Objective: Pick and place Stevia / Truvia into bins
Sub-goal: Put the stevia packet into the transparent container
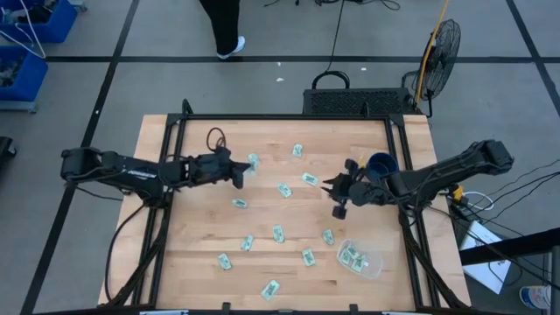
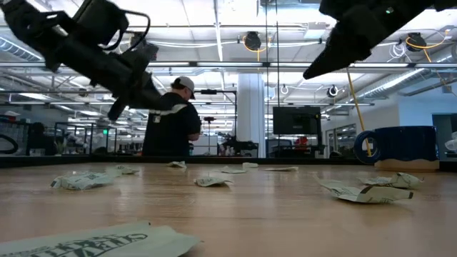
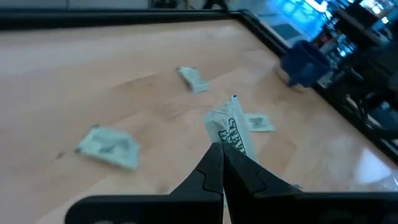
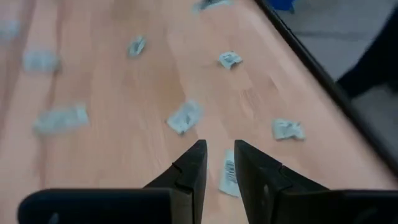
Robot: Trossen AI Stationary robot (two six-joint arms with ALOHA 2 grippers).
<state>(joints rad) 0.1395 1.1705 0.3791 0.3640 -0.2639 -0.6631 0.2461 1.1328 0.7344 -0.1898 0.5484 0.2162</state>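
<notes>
**Even light overhead, soft focus at the wrists**

From above I get flat, bright light on the table [image 1: 201,262], with only faint shadows under the arms. The level camera looks into ceiling strip lights [image 2: 214,44] that glare, so both arms read as dark silhouettes; the nearest sachet [image 2: 93,241] is fairly sharp, its print readable, and the person [image 2: 171,118] behind is fairly crisp. My left wrist picture is soft, with a blue glow in one corner and the mug [image 3: 305,62] smeared. The right wrist picture blurs the far sachets [image 4: 59,118].
</notes>
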